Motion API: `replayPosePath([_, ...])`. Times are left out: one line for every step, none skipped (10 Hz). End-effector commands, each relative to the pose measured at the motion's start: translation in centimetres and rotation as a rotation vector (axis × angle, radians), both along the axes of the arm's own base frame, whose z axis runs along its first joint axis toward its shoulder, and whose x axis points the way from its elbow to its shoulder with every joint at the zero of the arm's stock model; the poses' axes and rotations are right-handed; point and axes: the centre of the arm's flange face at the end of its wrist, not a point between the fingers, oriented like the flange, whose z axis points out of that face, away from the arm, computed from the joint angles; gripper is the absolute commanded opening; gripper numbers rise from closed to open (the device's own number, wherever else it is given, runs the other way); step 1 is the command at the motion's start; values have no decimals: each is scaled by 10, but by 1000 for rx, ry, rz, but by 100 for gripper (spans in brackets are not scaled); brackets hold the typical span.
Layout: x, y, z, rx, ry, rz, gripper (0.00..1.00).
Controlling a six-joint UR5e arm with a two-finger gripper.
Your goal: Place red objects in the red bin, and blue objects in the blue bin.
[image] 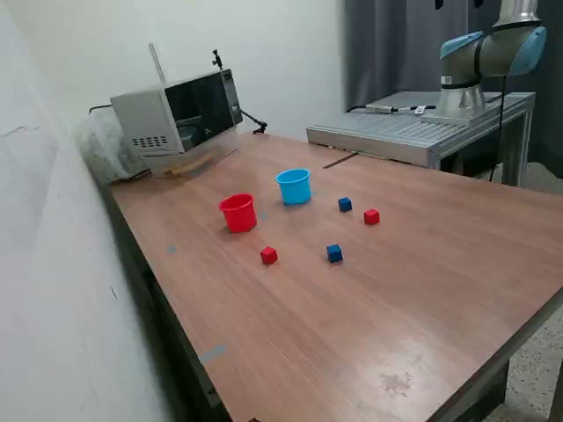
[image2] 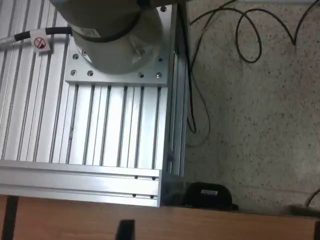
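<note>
Wrist view shows the two jaw tips wide apart at its bottom edge, plus the arm's base flange [image2: 116,37] on a slotted aluminium mount [image2: 85,130], cables [image2: 250,35] on a speckled floor [image2: 250,125], and a strip of the worktop [image2: 75,222] edge. So the jaws are wide open and hold nothing; they look to be parked well clear of every task item.

Nothing sorted yet, by the exterior view. Red cup [image: 237,213] and blue cup [image: 294,186] stand upright, near each other, openings up — ready to receive. Cubes lie loose on the wood: red cube [image: 268,255], second red cube [image: 371,216], blue cube [image: 334,253], second blue cube [image: 345,204], all apart from one another.

Microwave [image: 176,110] sits by the white wall; grey curtain [image: 396,44] behind the arm [image: 488,53].
</note>
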Motion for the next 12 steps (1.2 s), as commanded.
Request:
replayPosePath([0,0,0,0,0,0,100])
replayPosePath([0,0,0,0,0,0,100])
replayPosePath([0,0,0,0,0,0,100])
replayPosePath([0,0,0,0,1,0,100])
replayPosePath([0,0,0,0,0,0,100])
replayPosePath([0,0,0,0,0,0,100])
replayPosePath([0,0,1,-3,2,2,100])
replayPosePath([-3,0,7,-11,24,-2,100])
replayPosePath([-7,0,6,-11,20,-4,100])
replayPosePath([-22,-4,10,-13,31,-1,100])
replayPosePath([-46,-7,22,-30,122,-2,100])
replayPosePath([-69,-11,38,-64,303,-4,100])
